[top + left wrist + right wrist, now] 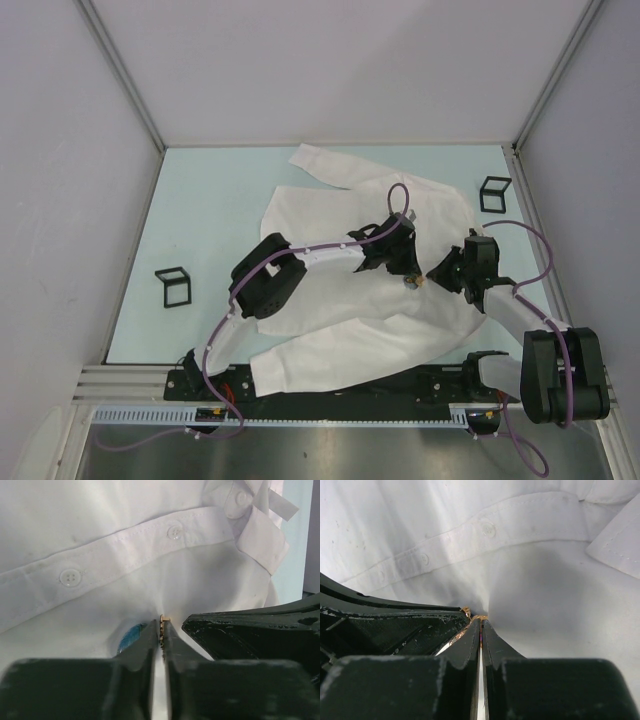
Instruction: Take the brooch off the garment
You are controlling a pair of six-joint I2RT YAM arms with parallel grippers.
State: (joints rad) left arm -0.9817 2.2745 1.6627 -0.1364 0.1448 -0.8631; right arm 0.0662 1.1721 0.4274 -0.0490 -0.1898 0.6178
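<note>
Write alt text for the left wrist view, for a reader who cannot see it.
The left pincer is shut on a small gold brooch on the white garment, seen close up. The black right pincer reaches in from the right, its tip just beside the brooch; a buttoned placket crosses the cloth above.

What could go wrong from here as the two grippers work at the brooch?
Only the left gripper pinches the tiny brooch where the shirt puckers; pulling may drag or tear the thin cloth.
The grippers crowd together, so the left one might slip off or knock the other.
</note>
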